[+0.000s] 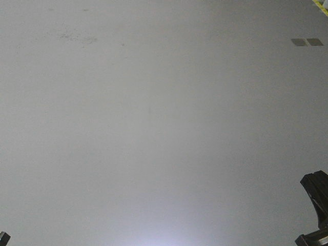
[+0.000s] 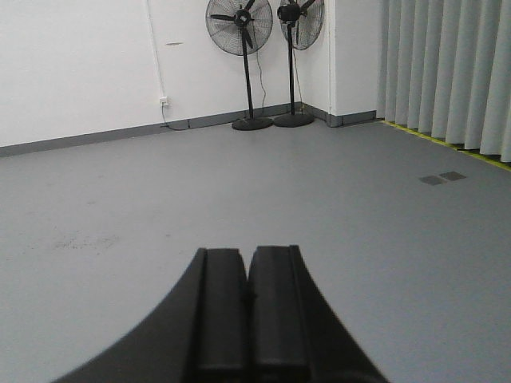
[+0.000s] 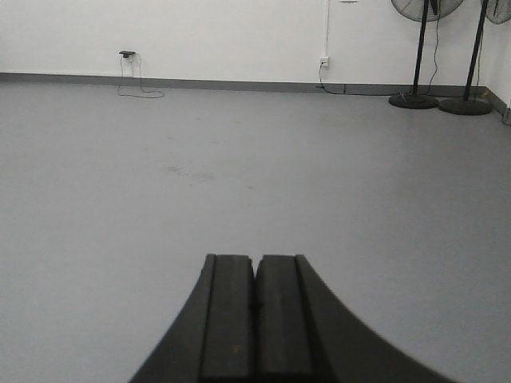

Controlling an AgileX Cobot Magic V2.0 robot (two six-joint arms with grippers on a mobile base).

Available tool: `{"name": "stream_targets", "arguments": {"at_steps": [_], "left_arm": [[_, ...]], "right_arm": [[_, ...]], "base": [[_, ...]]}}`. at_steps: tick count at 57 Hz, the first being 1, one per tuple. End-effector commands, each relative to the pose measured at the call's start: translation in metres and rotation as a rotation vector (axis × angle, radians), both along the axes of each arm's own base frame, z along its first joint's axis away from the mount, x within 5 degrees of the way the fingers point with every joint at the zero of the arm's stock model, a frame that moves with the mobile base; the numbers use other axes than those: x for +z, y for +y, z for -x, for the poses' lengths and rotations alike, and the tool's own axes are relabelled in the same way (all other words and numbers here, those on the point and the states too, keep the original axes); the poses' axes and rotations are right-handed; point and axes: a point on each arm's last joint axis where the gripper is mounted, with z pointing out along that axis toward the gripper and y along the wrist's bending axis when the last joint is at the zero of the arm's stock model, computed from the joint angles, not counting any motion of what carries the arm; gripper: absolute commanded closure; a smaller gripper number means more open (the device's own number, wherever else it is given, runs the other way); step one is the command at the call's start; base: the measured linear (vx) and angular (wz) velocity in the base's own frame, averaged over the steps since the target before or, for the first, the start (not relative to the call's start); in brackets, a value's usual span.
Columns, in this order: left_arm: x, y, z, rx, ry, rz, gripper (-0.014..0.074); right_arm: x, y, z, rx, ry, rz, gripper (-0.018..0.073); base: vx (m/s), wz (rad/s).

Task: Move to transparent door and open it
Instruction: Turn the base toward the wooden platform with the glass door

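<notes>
A bare grey floor (image 2: 160,183) runs to a white wall (image 2: 80,64) with a grey skirting. In the left wrist view the left hand (image 2: 248,259) has its two black fingers pressed together, gripping nothing. Far ahead of it and a little to the left, a wall socket (image 2: 164,101) sits low on the wall. Straight ahead two pedestal fans (image 2: 239,24) stand side by side near the corner. To its right grey curtains (image 2: 447,72) hang above a yellow floor line (image 2: 447,145), with two small grey floor plates (image 2: 443,178) between hand and curtains. In the right wrist view the right hand (image 3: 255,263) likewise has its fingers flat against each other, with nothing between them. Far ahead to its left a plug and loose cable (image 3: 128,64) sit at the wall, and the fan bases (image 3: 413,101) stand ahead to its right. The front view takes in floor and the two plates. Where the transparent door stands cannot be told from these views.
</notes>
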Motion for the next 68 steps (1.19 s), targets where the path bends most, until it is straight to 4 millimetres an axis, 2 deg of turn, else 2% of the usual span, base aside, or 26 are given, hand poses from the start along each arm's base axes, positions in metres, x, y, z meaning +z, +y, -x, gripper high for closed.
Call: {"name": "stream_targets", "arguments": {"at_steps": [1,68], "left_arm": [[0.0039,0.0008,0.0005,0.004,-0.079,0.028,0.0603],[0.0039,0.0008,0.0005,0.004,-0.079,0.028,0.0603]], "right_arm": [[0.0066,-0.0007,0.0002,-0.009,-0.091,-0.018,0.0559],[0.0066,-0.0007,0.0002,-0.009,-0.091,-0.018,0.0559]], "base": [[0.34,0.04],[0.40,0.13]]}}
